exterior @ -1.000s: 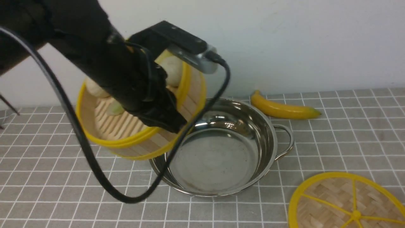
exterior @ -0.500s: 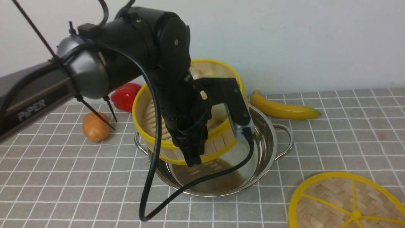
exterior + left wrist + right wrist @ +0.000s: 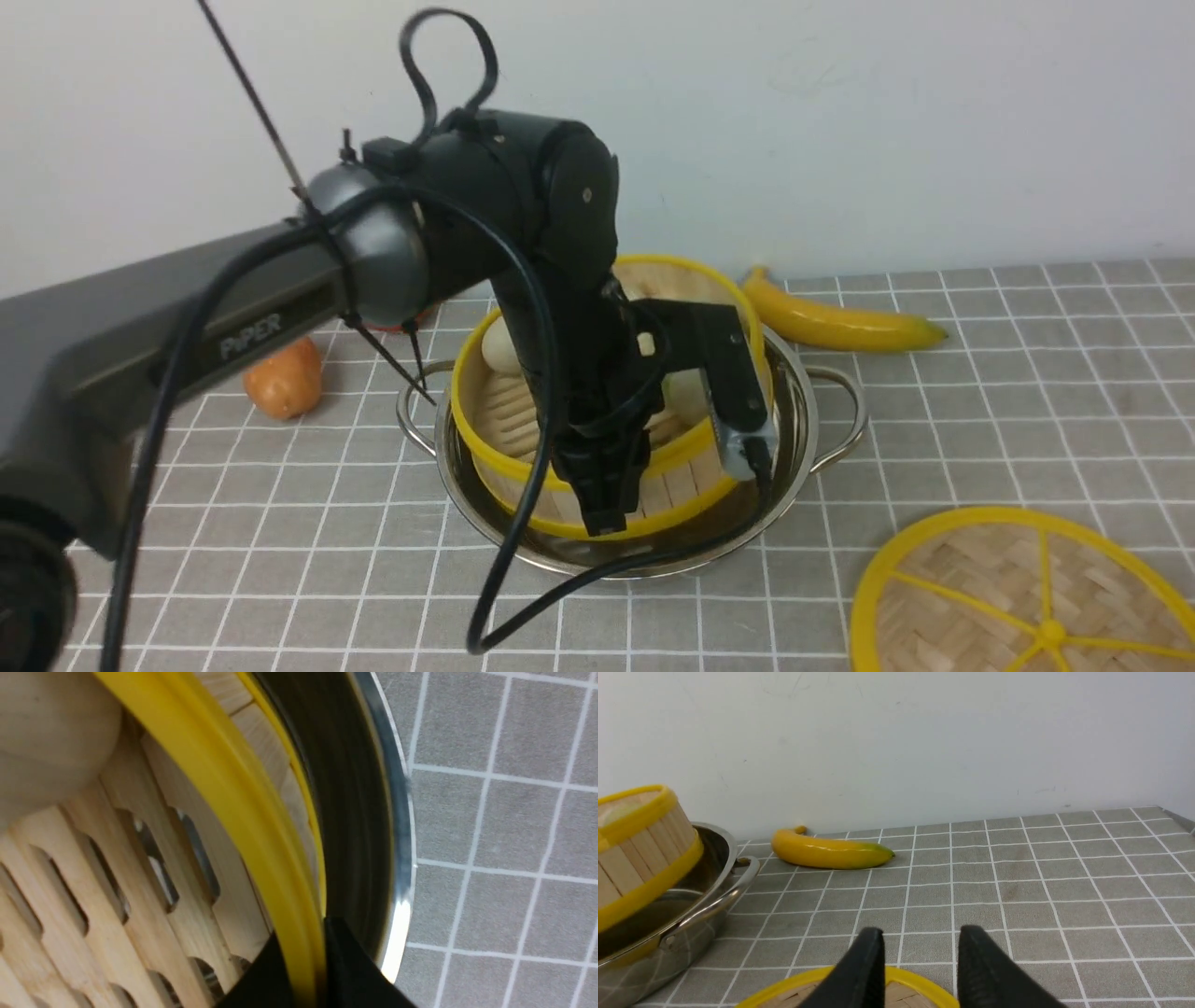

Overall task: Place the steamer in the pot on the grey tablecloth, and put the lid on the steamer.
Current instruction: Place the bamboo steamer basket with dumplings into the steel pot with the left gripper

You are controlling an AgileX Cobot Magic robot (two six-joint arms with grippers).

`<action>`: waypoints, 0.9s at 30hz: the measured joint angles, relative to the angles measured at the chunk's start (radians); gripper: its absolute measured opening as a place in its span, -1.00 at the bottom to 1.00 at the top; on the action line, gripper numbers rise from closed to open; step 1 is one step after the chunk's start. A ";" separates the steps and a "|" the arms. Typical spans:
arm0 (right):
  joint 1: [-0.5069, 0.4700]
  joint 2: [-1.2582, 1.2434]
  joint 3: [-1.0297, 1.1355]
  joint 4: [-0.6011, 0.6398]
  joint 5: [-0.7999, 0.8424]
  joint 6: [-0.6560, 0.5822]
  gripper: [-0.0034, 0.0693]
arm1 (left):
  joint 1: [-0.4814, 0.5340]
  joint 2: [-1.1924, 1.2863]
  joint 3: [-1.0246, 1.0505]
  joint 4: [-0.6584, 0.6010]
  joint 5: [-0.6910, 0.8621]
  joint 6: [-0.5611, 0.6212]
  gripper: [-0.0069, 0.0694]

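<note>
- Left gripper (image 3: 602,513) is clamped tight on the near side of the steamer (image 3: 681,481), pinching its yellow rim.
- Steamer's tilted, down inside the pot (image 3: 798,411), mid-way along the grey tablecloth (image 3: 1027,392), nearer the far edge.
- Right gripper (image 3: 920,963), jaws spread and empty, is held short of the lid (image 3: 980,579), which lies flat by the near edge, right of the pot.

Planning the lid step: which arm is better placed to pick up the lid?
Right: the right gripper is held open short of the lid; the left gripper is shut on the steamer in the pot.
</note>
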 joint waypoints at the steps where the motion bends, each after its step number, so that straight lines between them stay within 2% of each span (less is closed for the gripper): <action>1: 0.000 0.000 0.000 0.000 0.000 0.000 -0.24 | 0.000 0.003 0.000 0.000 -0.002 0.001 -0.74; 13: 0.000 0.000 0.000 0.000 0.000 0.000 -0.24 | 0.000 0.047 0.000 -0.008 -0.064 0.003 -0.73; 17: 0.000 0.000 0.000 0.000 0.000 0.000 -0.24 | 0.000 0.047 0.000 -0.011 -0.067 0.003 -0.67; 22: 0.000 0.000 0.000 0.000 0.000 0.000 -0.24 | -0.002 0.045 -0.004 -0.013 -0.068 0.004 -0.41; 24: 0.000 0.000 0.000 0.000 0.000 0.000 -0.24 | -0.003 0.045 -0.004 -0.007 -0.067 0.004 -0.17; 25: 0.000 0.000 0.000 0.000 0.000 0.000 -0.24 | -0.003 0.045 -0.004 -0.007 -0.067 0.004 -0.15; 27: 0.000 0.000 0.000 0.000 0.000 0.000 -0.24 | -0.003 0.045 -0.008 -0.004 -0.063 0.004 0.09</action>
